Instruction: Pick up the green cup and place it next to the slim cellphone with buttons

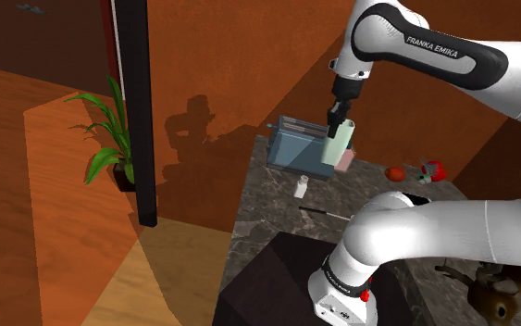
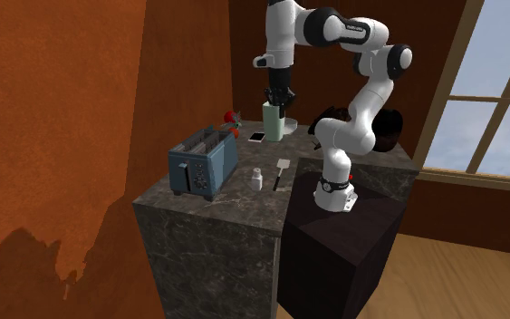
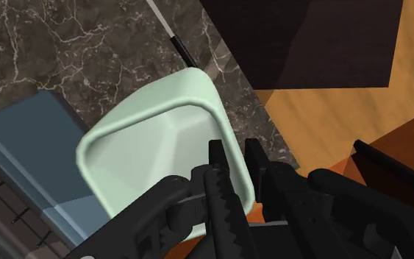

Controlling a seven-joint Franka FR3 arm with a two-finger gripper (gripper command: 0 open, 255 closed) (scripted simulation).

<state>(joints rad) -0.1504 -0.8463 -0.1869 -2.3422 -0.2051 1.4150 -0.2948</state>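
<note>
Two fingers point(image 3: 221, 202) of the gripper point(image 1: 341, 118) clamp the pale green cup point(image 2: 273, 120) by its rim above the counter near the toaster; open counter lies toward the phone.

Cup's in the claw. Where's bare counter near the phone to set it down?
Bare counter lies between the phone, the blue toaster and the small white shaker. Red items sit beyond the phone, and the spatula lies along the stand.
</note>
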